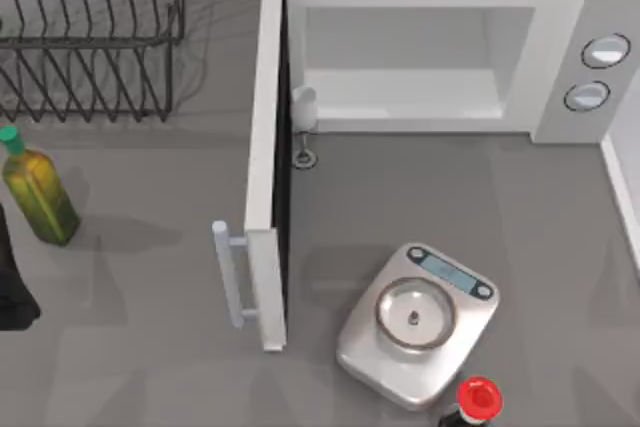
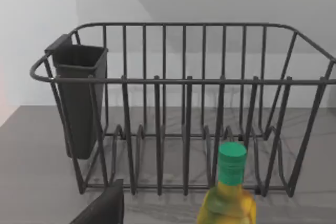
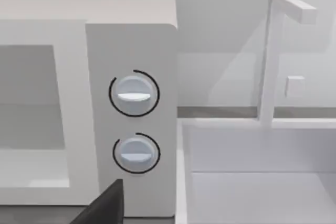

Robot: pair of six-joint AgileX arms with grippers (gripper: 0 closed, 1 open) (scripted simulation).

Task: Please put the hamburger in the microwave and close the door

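The white microwave (image 1: 430, 7) stands at the back of the table, its pale cavity (image 1: 400, 77) open to view. Its door (image 1: 268, 147) is swung wide open and sticks out towards the table's front, with the bar handle (image 1: 232, 272) on its left face. Two round knobs (image 1: 605, 50) sit on the right panel, and the right wrist view faces that panel (image 3: 131, 40) closely. The hamburger is out of view. A dark part of my left gripper (image 2: 102, 208) points at the dish rack. A dark part of my right gripper (image 3: 102, 205) hangs before the knobs.
A silver kitchen scale (image 1: 418, 322) lies at the front centre, with a red-capped bottle (image 1: 478, 399) beside it. A green-capped oil bottle (image 1: 38, 192) stands left, before a black wire dish rack (image 1: 90, 37). A white ledge (image 1: 625, 187) runs along the right edge.
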